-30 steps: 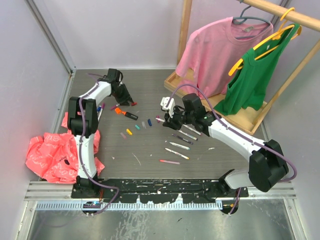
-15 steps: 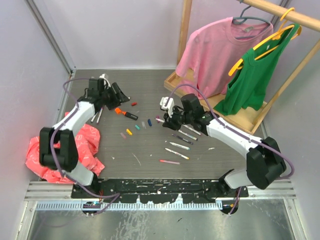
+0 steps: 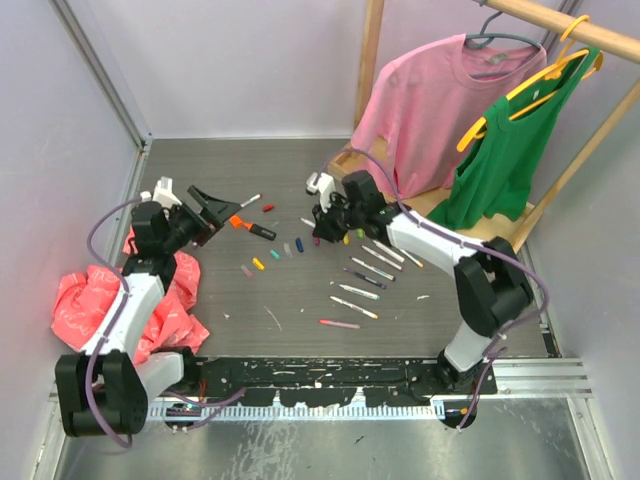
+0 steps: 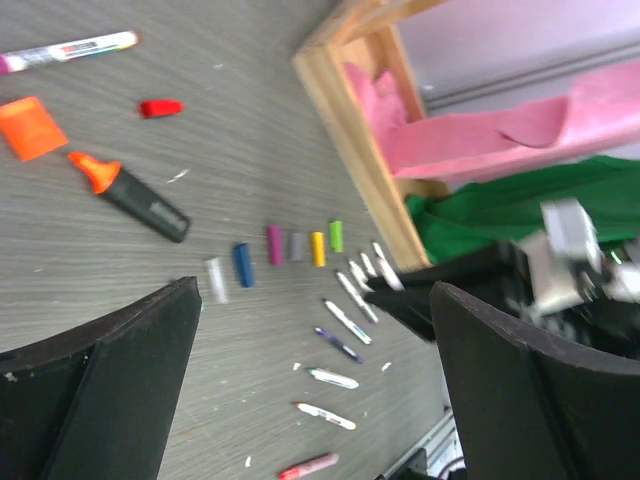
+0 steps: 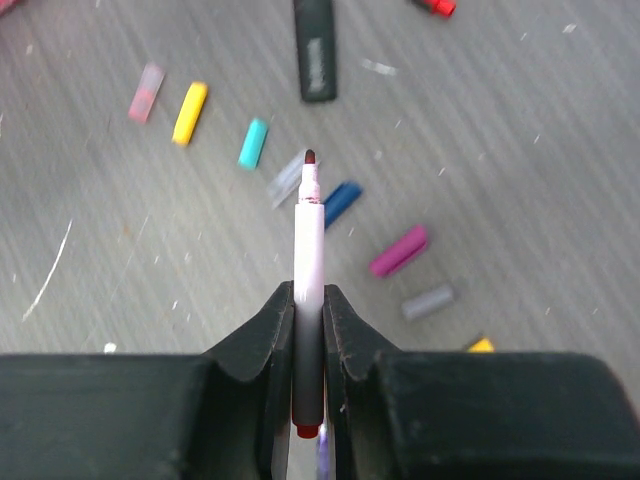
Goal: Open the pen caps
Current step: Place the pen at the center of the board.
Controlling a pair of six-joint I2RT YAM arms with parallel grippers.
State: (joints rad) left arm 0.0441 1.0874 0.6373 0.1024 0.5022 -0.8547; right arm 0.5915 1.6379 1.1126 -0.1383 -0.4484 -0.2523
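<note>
The right tool is clamped on the rear of a slim white-barrelled pen, leaving its bare dark tip exposed at 2 o'clock of the small coloured plastic pen caps on the grey wood-grain surface, while the left tool, at 9 o'clock, gapes wide and empty, seemingly ready for another pen.

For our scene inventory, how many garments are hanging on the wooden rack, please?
2. A pink shirt on a grey hanger, at left; a green tank top on a yellow hanger, right of it. Any behind them would be hidden.
</note>
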